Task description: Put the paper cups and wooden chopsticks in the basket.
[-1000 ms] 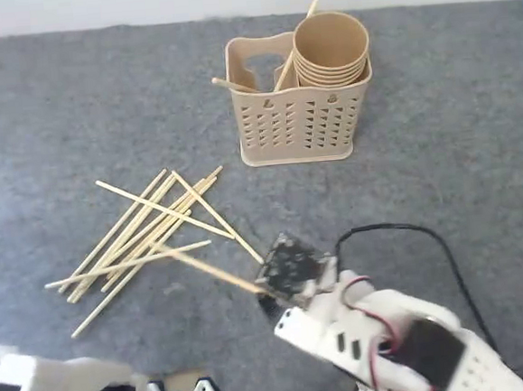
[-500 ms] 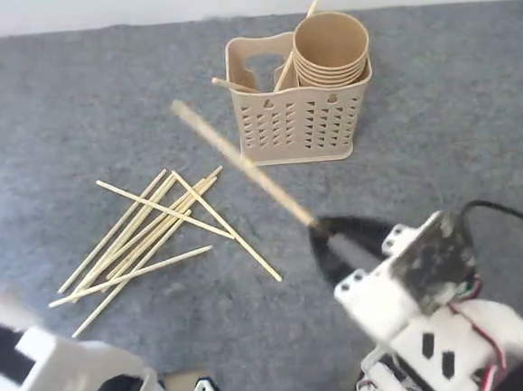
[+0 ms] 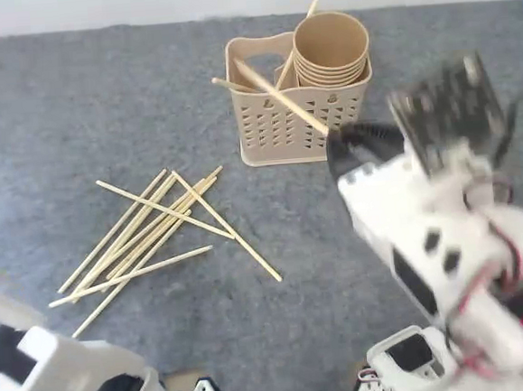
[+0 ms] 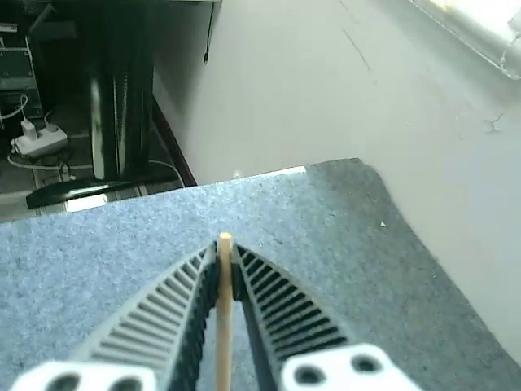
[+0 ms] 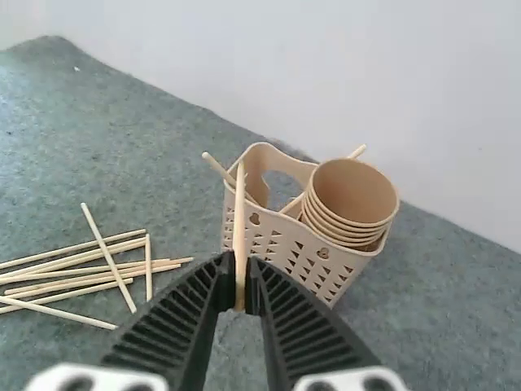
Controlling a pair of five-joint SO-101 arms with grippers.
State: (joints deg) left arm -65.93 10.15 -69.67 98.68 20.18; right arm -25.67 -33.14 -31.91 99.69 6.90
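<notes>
A beige perforated basket point(image 3: 297, 125) stands at the back of the table. Stacked paper cups point(image 3: 329, 45) fill its right compartment, and two chopsticks point(image 3: 225, 83) stick out of its left one. My right gripper point(image 3: 334, 144) hovers just in front of the basket, shut on a wooden chopstick point(image 3: 281, 96) whose far end lies over the left compartment. The right wrist view shows that gripper point(image 5: 239, 285), the held chopstick point(image 5: 239, 220), the basket point(image 5: 277, 244) and the cups point(image 5: 350, 199). Several loose chopsticks point(image 3: 156, 231) lie on the left. My left gripper point(image 4: 221, 261) is shut on another chopstick point(image 4: 224, 326).
Grey carpet covers the table point(image 3: 56, 112). The left arm's white body point(image 3: 49, 380) sits at the near left corner, and the right arm's bulk point(image 3: 447, 253) takes up the near right. A white wall runs behind the basket.
The right gripper has lifted a chopstick from beside the loose pile and swung it up and to the right, so its tip now lies over the basket.
</notes>
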